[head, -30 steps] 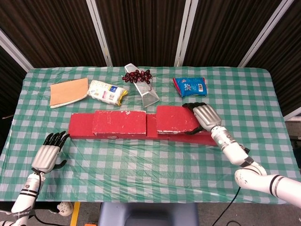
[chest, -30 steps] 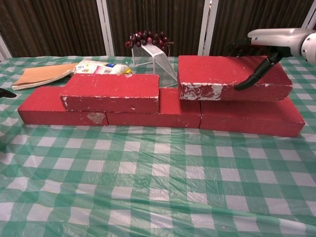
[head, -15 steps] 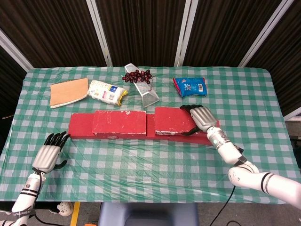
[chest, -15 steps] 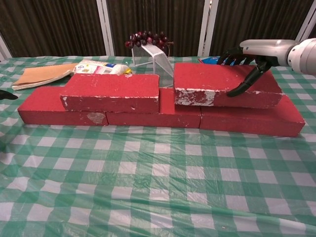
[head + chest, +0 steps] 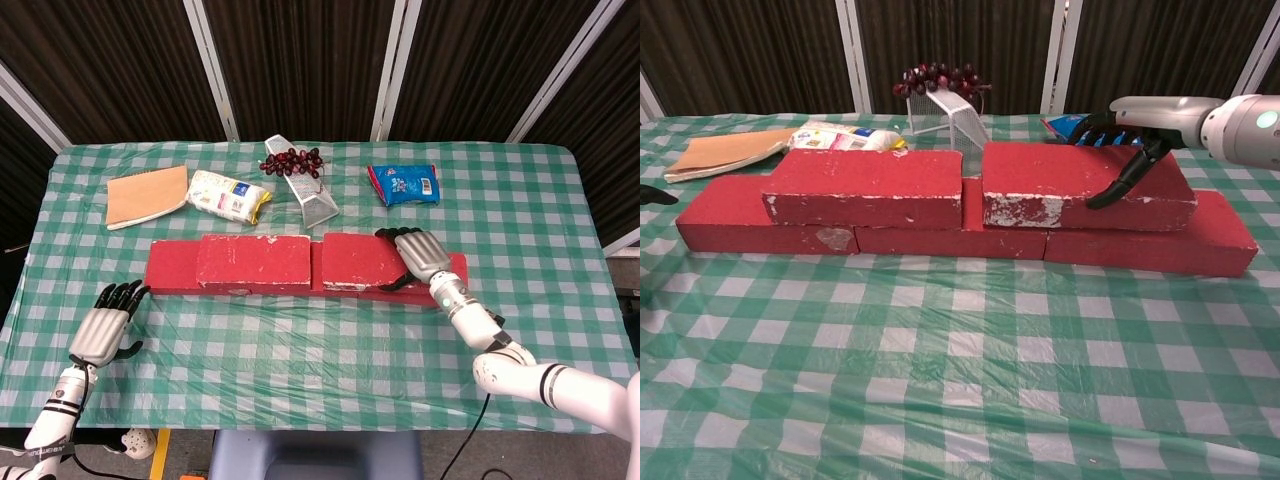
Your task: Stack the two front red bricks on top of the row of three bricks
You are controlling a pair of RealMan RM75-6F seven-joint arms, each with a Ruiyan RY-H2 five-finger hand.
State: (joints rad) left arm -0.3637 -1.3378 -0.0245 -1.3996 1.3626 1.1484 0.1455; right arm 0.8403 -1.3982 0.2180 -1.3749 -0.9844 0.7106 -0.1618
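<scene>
Three red bricks form a row [image 5: 170, 268] across the table's middle, seen low in the chest view [image 5: 970, 238]. One red brick [image 5: 255, 260] lies on top of the row at left [image 5: 865, 185]. A second red brick [image 5: 355, 262] rests on the row's right half [image 5: 1070, 185], close beside the first. My right hand [image 5: 420, 255] grips this brick's right end, fingers over the back and thumb on the front face [image 5: 1130, 130]. At the front left my left hand [image 5: 105, 325] hovers above the cloth, fingers apart, holding nothing.
Behind the bricks lie a brown pad [image 5: 147, 195], a white packet [image 5: 230, 195], a bunch of dark grapes [image 5: 292, 160], a tilted metal grater [image 5: 312, 195] and a blue packet [image 5: 403, 183]. Green checked cloth [image 5: 300, 350] covers the table.
My right hand has lowered its brick onto the row and shifted it left, narrowing the gap to the other upper brick. The left hand has stayed put.
</scene>
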